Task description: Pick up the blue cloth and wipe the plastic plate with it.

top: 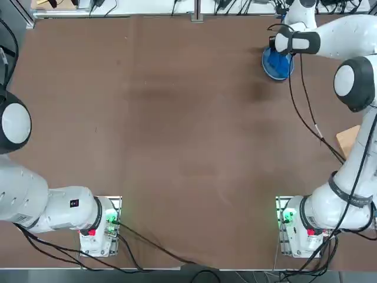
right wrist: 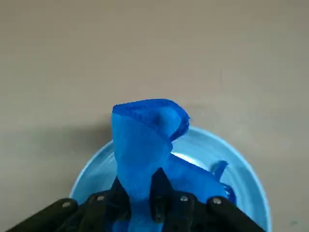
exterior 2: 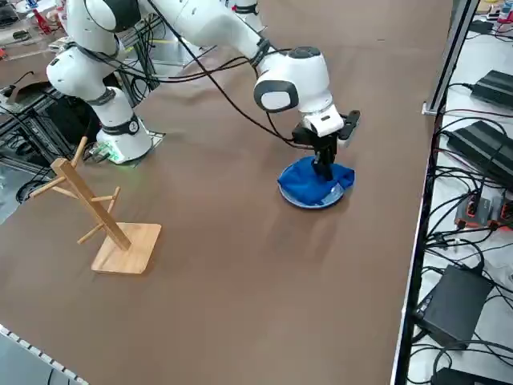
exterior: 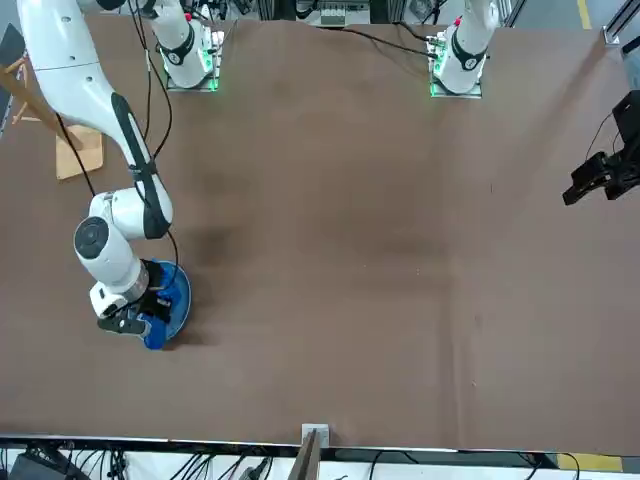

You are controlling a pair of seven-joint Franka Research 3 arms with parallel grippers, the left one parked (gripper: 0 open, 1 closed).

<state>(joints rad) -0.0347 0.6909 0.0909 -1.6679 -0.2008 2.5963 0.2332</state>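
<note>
The light blue plastic plate (right wrist: 207,145) (top: 274,72) (exterior: 180,300) (exterior 2: 298,198) lies at the table's far right. On it rests the darker blue cloth (right wrist: 145,140) (exterior 2: 313,180) (exterior: 155,335) (top: 277,61), bunched up and hanging over the plate's rim. My right gripper (right wrist: 142,203) (exterior 2: 325,170) (exterior: 135,318) stands straight over the plate, shut on a fold of the cloth. The cloth covers most of the plate in the side view.
A wooden mug rack (exterior 2: 96,212) (top: 349,140) (exterior: 70,150) stands on the right side of the table, nearer the arm's base. The table's far edge (top: 194,16) runs just behind the plate. Black cables (top: 306,112) hang from my right arm.
</note>
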